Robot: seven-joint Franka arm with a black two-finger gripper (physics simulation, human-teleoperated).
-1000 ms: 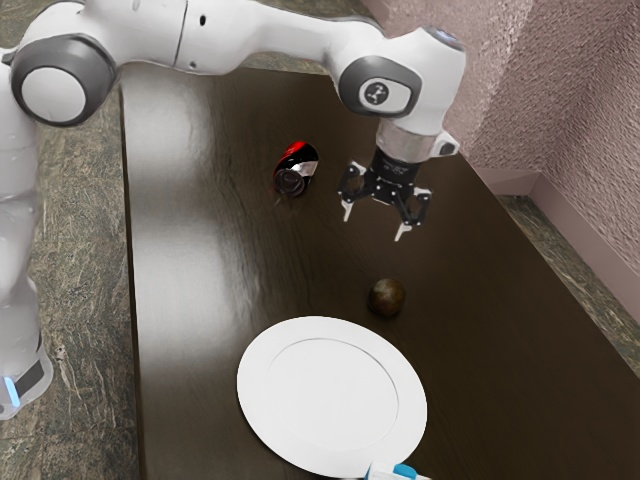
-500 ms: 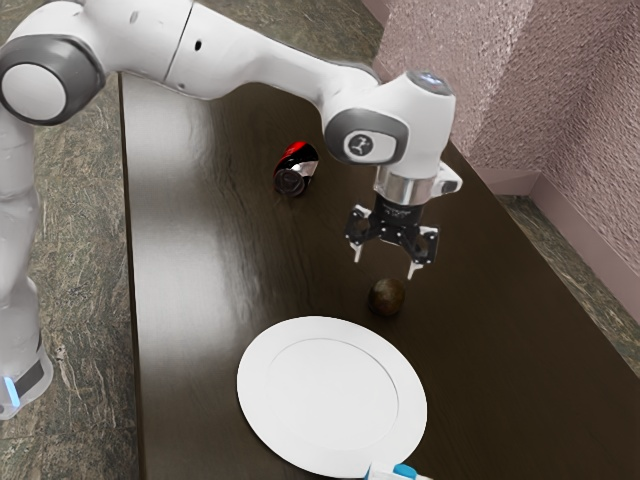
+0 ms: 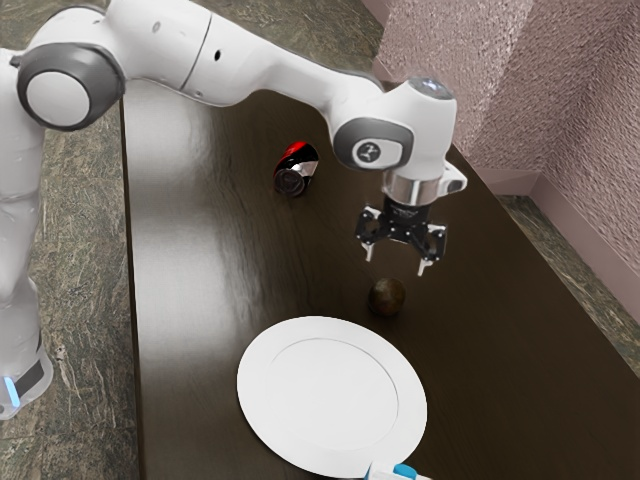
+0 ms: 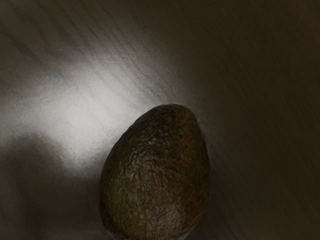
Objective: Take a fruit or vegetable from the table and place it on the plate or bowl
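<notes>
Change: compared with a second ago, the gripper is found lower and closer to the plate, brought from beside the red and black object to a spot just above the avocado; the fruit, the plate and the red and black object are seen where they were.
Gripper: its fingers are spread wide, pointed down, with nothing held between them and no contact with the fruit.
Avocado: it lies on the dark surface, just past the plate's far rim and apart from it; in the wrist view the avocado is seen directly under the hand, narrow end pointing away.
Plate: white, nothing lying on it, near the front edge of the surface.
Done: the approach is judged nearly finished, the hand being lined up over the fruit.
Left: the last descent, the closing of the fingers on the avocado, the lift, the short carry to the plate and the release are all judged not yet done.
Care: the rounded, pebbled skin is likely to roll if it is nudged from one side only.
</notes>
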